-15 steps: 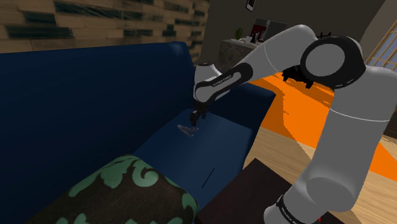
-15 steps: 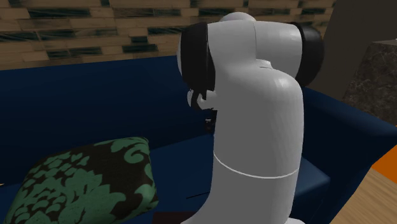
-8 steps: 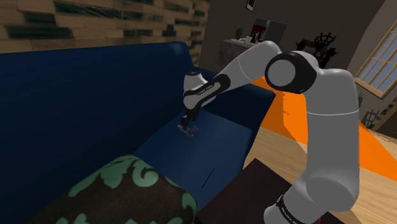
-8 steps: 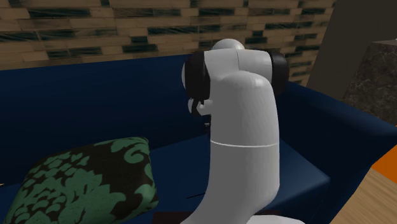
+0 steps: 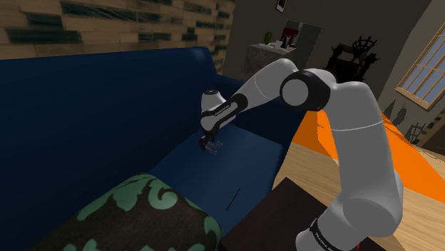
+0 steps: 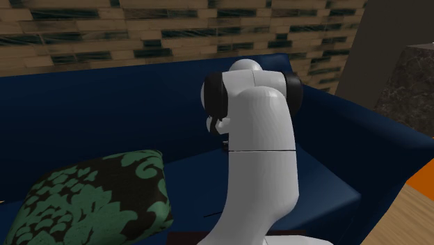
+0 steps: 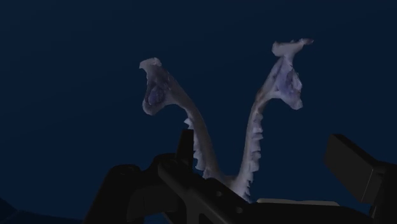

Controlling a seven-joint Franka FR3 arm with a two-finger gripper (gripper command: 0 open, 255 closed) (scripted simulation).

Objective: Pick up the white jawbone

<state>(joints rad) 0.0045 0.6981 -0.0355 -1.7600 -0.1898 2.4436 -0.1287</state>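
Observation:
The pale, V-shaped jawbone with a row of teeth lies on the dark blue sofa seat. My black gripper is down over its chin end, open. One finger stands close beside one branch and the other finger is well clear of the other branch. In the shoulder view the gripper points down at the seat cushion, with the jawbone a faint pale shape under it. The arm hides the jawbone in the second exterior view.
A black and green patterned cushion lies on the sofa at the shoulder view's lower left. The sofa's backrest rises behind the gripper. An orange rug and wooden floor lie beyond the seat's edge.
The arm has swung toward the shoulder view's left and lowered. The gripper has come from above the jawbone down onto the seat around it.

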